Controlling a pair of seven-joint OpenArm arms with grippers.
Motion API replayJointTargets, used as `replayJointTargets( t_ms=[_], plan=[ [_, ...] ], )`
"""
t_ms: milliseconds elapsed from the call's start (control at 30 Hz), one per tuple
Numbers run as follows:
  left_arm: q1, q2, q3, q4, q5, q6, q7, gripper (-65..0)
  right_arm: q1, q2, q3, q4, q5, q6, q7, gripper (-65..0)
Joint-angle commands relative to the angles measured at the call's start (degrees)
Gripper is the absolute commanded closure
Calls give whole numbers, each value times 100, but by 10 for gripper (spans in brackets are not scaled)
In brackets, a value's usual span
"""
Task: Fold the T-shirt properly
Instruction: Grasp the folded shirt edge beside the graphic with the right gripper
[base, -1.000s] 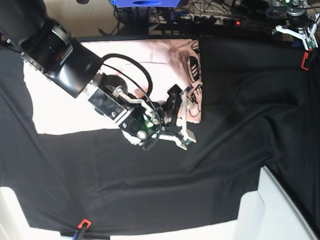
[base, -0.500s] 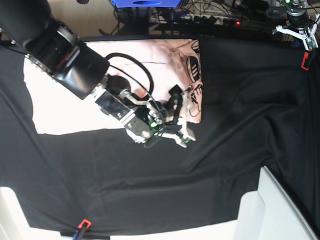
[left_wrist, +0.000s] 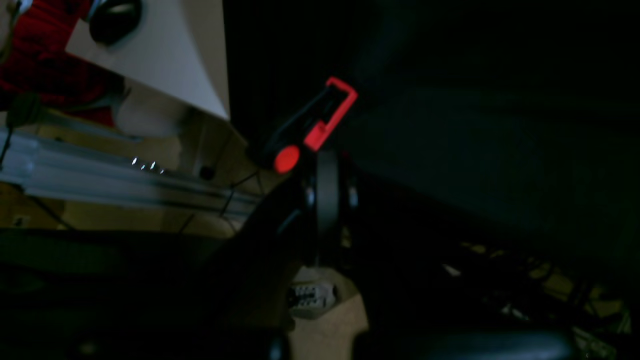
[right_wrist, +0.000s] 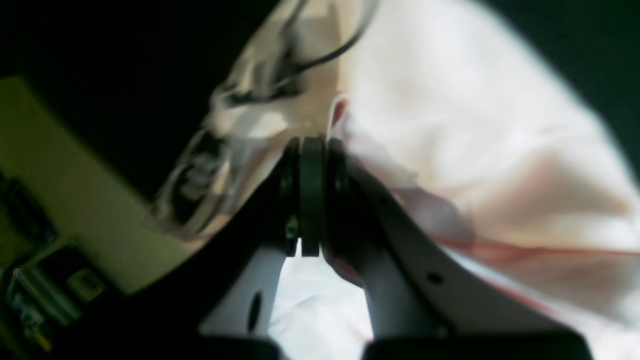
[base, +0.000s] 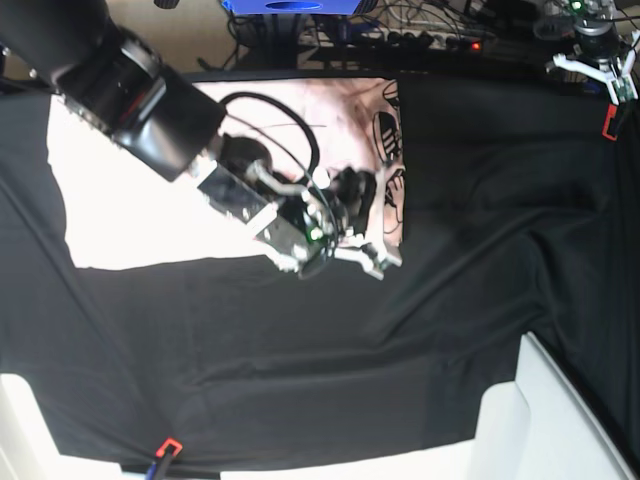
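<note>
the pale pink t-shirt (base: 130, 190) lies spread on the black table cloth (base: 440, 300) toward the far left of the base view, with a strip of black printed graphics (base: 390, 160) turned up along its right edge. the right gripper (base: 375, 245) sits low at the shirt's lower right corner, its jaws pinched together on a fold of the pink fabric (right_wrist: 450, 150), as the right wrist view shows close up. the left gripper (base: 598, 62) hangs at the far right corner of the table, well apart from the shirt, its fingers pressed together with nothing between them. a red clamp (left_wrist: 320, 125) grips the cloth's edge just beside it.
</note>
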Motion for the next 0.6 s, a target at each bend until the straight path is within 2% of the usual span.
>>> replayJointTargets(
  t_ms=[0,133,200,400,567],
  plan=[
    [44,-60,-35,-10,10,62,-113,0,72,0,38,250,80,46,-70,0],
    [-61,-69,-44,-185,18,62,-122,0,-341,88,460,804,53,37,-413,-1],
    [-79,-69,-44,-282,18,62,-131,0,-569,255,724,1059,45,37,-553,-1],
    [-167,-69,-44,-291,18,62,-131,0,-1062,739,1208,1683,53,37,-615,-1],
    [-246,-69,-27,-291,18,62,-104,0,-1405,976,1445,1991,62,37,-615,-1]
  ],
)
